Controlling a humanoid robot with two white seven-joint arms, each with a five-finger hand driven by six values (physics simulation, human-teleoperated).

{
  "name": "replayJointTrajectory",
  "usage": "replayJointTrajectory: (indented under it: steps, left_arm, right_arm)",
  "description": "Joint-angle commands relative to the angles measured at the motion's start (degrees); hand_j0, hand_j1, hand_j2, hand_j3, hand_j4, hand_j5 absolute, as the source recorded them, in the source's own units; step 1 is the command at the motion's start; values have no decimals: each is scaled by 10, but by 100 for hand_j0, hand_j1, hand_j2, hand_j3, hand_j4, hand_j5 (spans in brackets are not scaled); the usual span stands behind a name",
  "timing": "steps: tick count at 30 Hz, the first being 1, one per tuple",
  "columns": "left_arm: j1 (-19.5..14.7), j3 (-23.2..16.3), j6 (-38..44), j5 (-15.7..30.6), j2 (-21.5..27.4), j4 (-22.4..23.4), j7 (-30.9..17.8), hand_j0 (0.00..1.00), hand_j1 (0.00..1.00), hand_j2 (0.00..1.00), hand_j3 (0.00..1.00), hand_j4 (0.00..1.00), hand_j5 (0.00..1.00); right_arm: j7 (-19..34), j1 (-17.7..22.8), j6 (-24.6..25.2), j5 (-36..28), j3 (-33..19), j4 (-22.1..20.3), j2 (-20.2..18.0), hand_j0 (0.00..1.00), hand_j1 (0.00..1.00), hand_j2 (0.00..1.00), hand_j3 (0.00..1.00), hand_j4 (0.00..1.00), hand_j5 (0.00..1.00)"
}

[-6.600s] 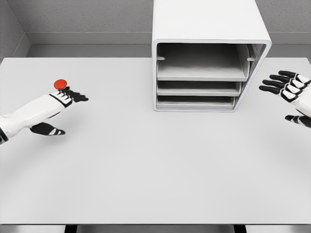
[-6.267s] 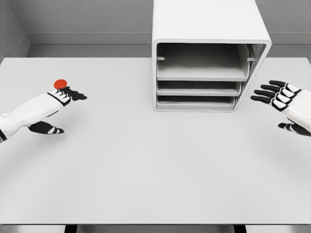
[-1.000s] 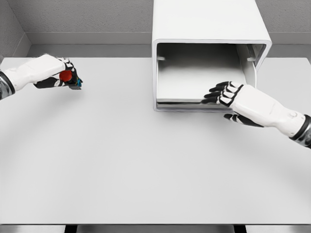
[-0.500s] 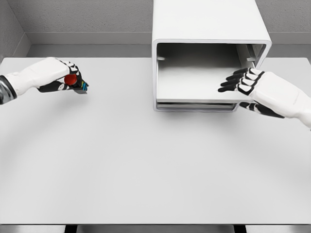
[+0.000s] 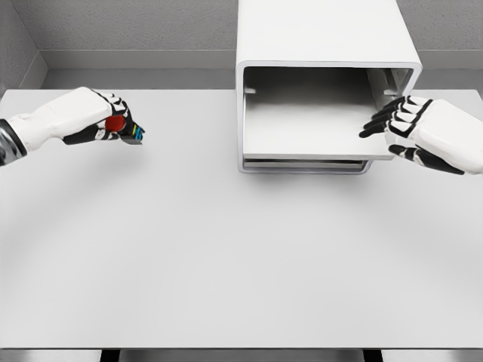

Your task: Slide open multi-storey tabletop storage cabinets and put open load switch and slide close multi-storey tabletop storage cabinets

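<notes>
My left hand (image 5: 90,121) holds the load switch (image 5: 121,127) clenched in its fingers, above the worktop (image 5: 226,256) far left of the cabinet (image 5: 324,83). My right hand (image 5: 423,136), fingers loose and empty, hovers beside the pulled-out top tray (image 5: 302,128). Next I should carry the switch rightward into that tray.

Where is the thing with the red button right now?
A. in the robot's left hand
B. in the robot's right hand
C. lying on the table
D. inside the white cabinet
A: the left hand has its fingers curled around the switch with the red button and holds it above the table, off to the left of the cabinet, while the right hand carries nothing.
</notes>
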Motion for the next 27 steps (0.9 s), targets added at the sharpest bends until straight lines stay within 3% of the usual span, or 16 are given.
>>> replayJointTrajectory:
  steps: [1, 8, 14, 24, 27]
  left_arm:
    - [0, 2, 1, 6, 0, -13, 0, 40, 40, 40, 40, 40, 40]
    - [24, 12, 1, 12, 0, -52, 0, 40, 40, 40, 40, 40, 40]
    - [25, 12, 1, 13, -1, -79, 0, 40, 40, 40, 40, 40, 40]
    - [30, 12, 1, 23, -5, -113, 0, 40, 40, 40, 40, 40, 40]
    - [33, 12, 1, 31, -5, -122, 0, 40, 40, 40, 40, 40, 40]
  right_arm:
    - [0, 1, 0, -10, -9, 3, -8, 64, 64, 64, 64, 64, 64]
    - [-1, 2, 0, -10, -17, 26, -18, 65, 65, 65, 65, 65, 65]
    - [-1, 2, 0, -10, -19, 72, -26, 65, 65, 65, 65, 65, 65]
    - [-2, 3, 0, -18, -19, 117, -38, 64, 64, 64, 64, 64, 64]
    - [1, 21, 0, -15, -19, 119, -38, 63, 63, 63, 63, 63, 63]
